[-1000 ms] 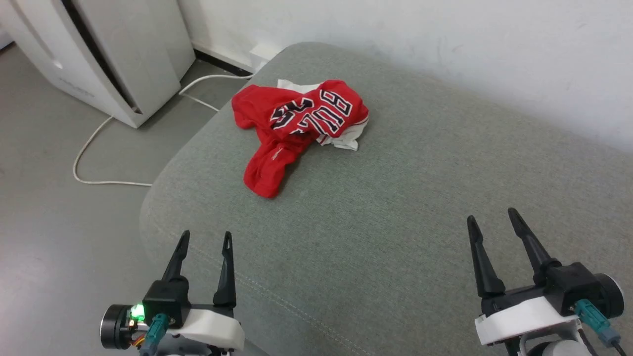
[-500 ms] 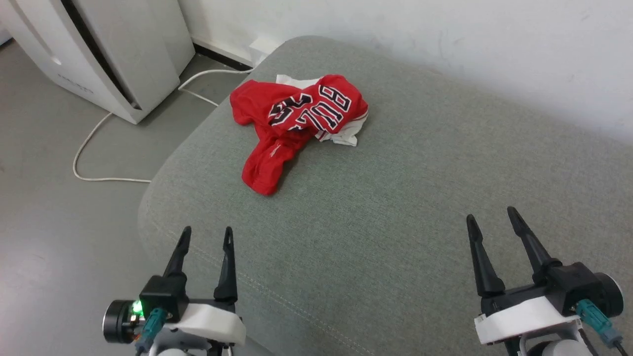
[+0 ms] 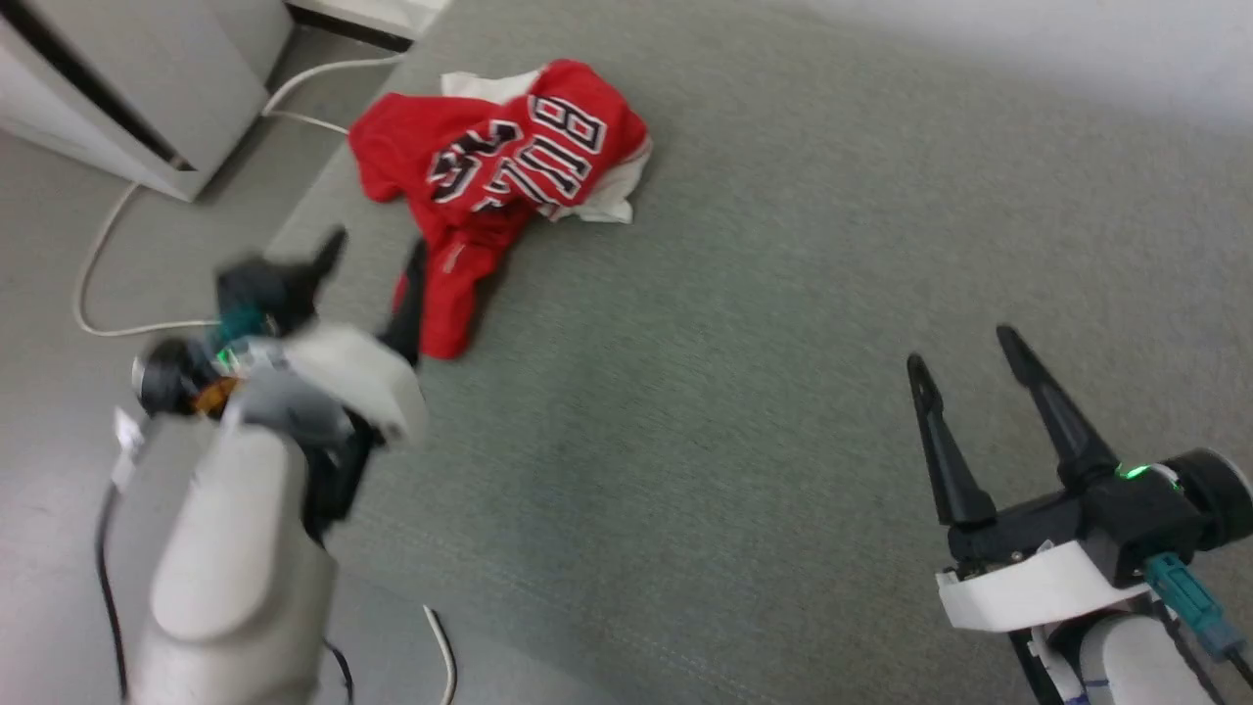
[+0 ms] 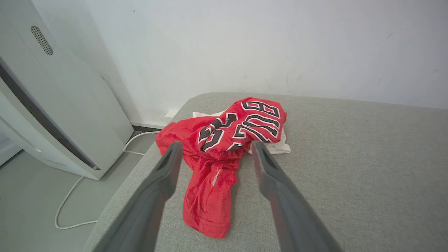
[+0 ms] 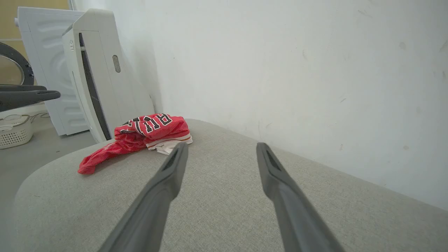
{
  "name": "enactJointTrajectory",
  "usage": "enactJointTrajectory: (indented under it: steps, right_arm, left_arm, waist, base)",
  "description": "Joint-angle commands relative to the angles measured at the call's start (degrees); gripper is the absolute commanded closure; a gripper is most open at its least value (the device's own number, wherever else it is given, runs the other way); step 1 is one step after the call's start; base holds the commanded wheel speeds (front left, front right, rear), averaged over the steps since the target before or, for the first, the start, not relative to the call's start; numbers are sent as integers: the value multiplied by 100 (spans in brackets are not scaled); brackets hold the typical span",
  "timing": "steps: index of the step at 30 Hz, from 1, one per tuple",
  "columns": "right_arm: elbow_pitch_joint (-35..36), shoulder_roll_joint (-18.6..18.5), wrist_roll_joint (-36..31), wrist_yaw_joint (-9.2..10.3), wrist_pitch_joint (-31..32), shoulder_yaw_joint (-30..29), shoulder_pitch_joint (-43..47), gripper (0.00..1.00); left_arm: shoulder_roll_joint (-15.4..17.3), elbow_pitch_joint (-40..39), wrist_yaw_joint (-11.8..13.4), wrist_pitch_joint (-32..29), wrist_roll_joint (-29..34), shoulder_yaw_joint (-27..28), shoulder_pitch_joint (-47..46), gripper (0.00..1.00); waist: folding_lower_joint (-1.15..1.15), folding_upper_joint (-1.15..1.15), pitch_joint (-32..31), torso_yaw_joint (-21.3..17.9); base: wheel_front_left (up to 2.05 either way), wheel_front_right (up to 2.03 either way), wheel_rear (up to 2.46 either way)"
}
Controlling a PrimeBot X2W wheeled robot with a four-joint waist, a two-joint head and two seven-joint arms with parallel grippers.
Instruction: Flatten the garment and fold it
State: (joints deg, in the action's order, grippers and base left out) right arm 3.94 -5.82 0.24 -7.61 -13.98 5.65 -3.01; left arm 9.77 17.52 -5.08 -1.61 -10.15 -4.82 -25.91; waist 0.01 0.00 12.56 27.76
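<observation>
Sprawling, crumpled garment (image 3: 489,166) on woven cushion (image 3: 744,352)

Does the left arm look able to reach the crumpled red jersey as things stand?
Probably yes. The left tool stands open just short of the crumpled red jersey with black lettering, which lies on the grey fabric cushion; it points at the cloth and nothing lies between.
</observation>
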Motion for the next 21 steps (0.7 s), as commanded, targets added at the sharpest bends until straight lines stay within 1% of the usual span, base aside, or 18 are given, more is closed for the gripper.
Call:
enactJointTrajectory:
  steps: [1,3,5,7,11,15,18,21]
  right_arm:
    - [84,-39,-34,12,27,8,-110,0]
    - [245,-85,-68,12,85,47,-202,0]
    - [418,-112,-82,12,147,72,-287,0]
    - [568,-147,-119,12,210,96,-371,0]
    - [829,-184,-131,12,306,147,-526,0]
    - [930,-195,-187,12,350,148,-608,0]
    - [935,-176,-229,12,335,120,-618,0]
    - [925,-134,-233,12,293,58,-579,0]
  left_arm:
    - [78,60,-52,-93,-69,37,-233,0]
    - [250,223,-118,-393,-192,50,-678,0]
    - [391,464,-168,-760,-445,111,-1120,0]
    - [590,767,-204,-1262,-674,104,-1532,0]
    - [860,1213,-231,-2335,-1300,149,-2244,0]
    - [1116,1560,-238,-3324,-1884,117,-2694,0]
    - [1430,1762,-239,-3795,-1932,-30,-2845,0]
    - [1546,1975,-219,-4046,-2016,3,-2935,0]
  waist:
    - [-1,0,646,-617]
    - [-1,0,858,-799]
    - [-1,0,1068,-969]
    - [-1,0,1252,-1133]
    - [-1,0,1620,-1433]
    - [-1,0,1877,-1696]
    - [-1,0,2023,-1868]
    - [-1,0,2112,-1967]
  base:
    - [0,0,0]
    - [0,0,0]
    - [0,0,0]
    - [0,0,0]
    - [0,0,0]
    - [0,0,0]
    - [0,0,0]
    - [0,0,0]
